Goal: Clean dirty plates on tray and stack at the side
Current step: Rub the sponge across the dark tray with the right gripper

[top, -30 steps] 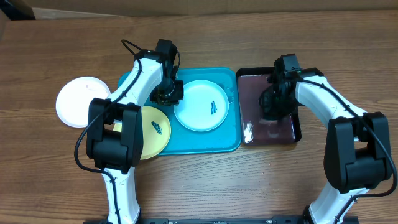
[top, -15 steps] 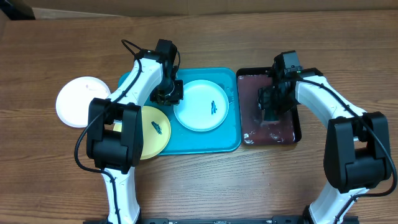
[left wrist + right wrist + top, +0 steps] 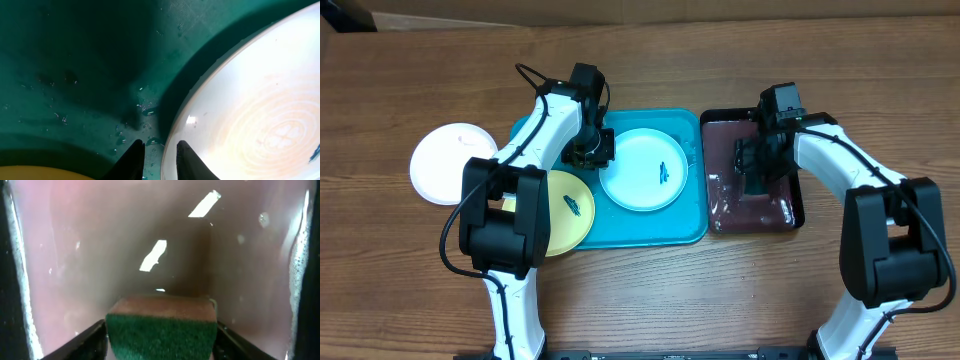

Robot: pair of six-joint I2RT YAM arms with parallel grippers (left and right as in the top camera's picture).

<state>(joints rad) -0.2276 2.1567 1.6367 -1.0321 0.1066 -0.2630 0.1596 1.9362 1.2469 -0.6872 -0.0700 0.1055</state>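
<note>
On the table (image 3: pixel 640 290), the turquoise tray (image 3: pixel 620 232) sits beside a black tray (image 3: pixel 730 113). It carries the pale blue plate (image 3: pixel 635 185) and part of the yellow-green plate (image 3: pixel 565 220). The white plate (image 3: pixel 445 165) lies on the table to its left. The left hand (image 3: pixel 160 150) is partly open over the pale blue plate's rim. The right hand (image 3: pixel 757 170) brackets a sponge (image 3: pixel 160 335), but I cannot tell whether it grips it.
</note>
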